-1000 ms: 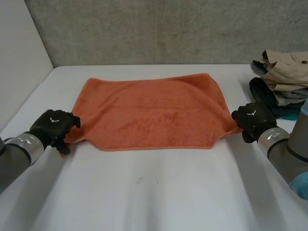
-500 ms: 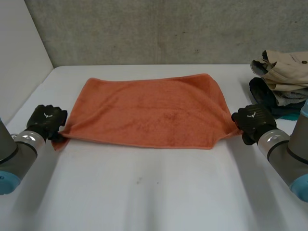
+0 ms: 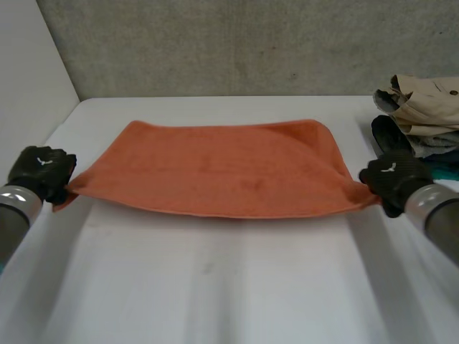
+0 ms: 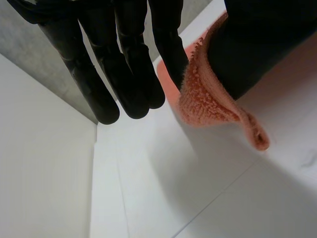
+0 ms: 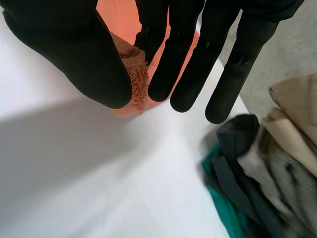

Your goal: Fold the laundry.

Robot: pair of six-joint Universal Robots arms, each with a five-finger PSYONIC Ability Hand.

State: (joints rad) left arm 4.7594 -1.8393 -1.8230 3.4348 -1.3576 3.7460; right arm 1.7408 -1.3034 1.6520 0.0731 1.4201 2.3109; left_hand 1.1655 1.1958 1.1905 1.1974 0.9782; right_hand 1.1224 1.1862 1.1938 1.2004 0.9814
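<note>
Head view: orange towel (image 3: pixel 222 168) spans the middle of the desk (image 3: pixel 215 287), near edge raised, held at the near corners by the left hand (image 3: pixel 39 172) and right hand (image 3: pixel 393 179). Left wrist view: thumb and fingers pinch the left corner. Right wrist view: thumb and finger clamp the right corner, with a clothes pile (image 5: pixel 262 173) nearby.

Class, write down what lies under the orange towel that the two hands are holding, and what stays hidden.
Below the orange towel, pinched at its near corners by the left hand and right hand, bare white table shows. The table beneath its far half is covered.
</note>
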